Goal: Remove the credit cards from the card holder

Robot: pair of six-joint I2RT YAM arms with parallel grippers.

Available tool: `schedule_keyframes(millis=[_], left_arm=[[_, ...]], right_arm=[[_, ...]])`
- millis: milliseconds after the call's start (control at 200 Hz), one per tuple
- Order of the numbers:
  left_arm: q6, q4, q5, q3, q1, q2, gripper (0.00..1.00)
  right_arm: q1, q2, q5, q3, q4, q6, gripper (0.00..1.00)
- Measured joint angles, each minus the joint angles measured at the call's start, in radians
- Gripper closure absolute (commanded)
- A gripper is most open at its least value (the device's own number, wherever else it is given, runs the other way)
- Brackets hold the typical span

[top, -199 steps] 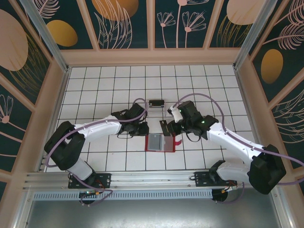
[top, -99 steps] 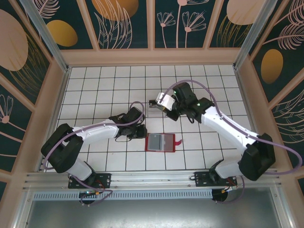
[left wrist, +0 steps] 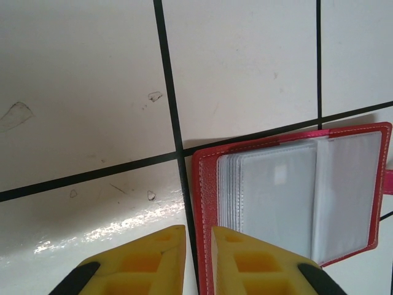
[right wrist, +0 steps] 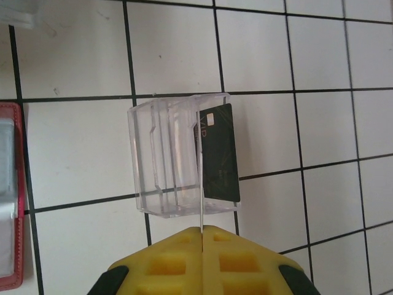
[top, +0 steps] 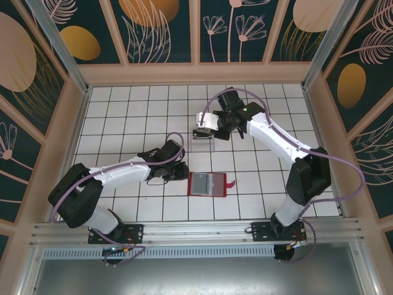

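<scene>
Top external: we see right jaws gone from card holder (top: 207, 184), lower centre, to clear box (top: 201, 142) above, pinching dark card (right wrist: 201, 184) edge-on. Left jaws barely parted, empty, at holder's edge. Another card out.

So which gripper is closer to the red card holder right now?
The left gripper: its fingers sit just off the card holder's left edge. The right gripper is farther back, over the clear plastic box, pinching a credit card edge-on.
</scene>
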Motion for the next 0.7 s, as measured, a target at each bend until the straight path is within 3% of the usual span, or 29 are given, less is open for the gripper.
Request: schedule_keyframes(millis=[310,701], left_arm=[[-0.003,-0.002,-0.005,-0.01,0.0,-0.014,0.8],[-0.007,-0.002,-0.005,-0.027,0.0,-0.029,0.79]], right_arm=[[-0.01,0.218,0.001,0.229,-0.111,-0.075,1.0],[-0.012,0.342,0.02,0.38,-0.192,-0.103,1.0]])
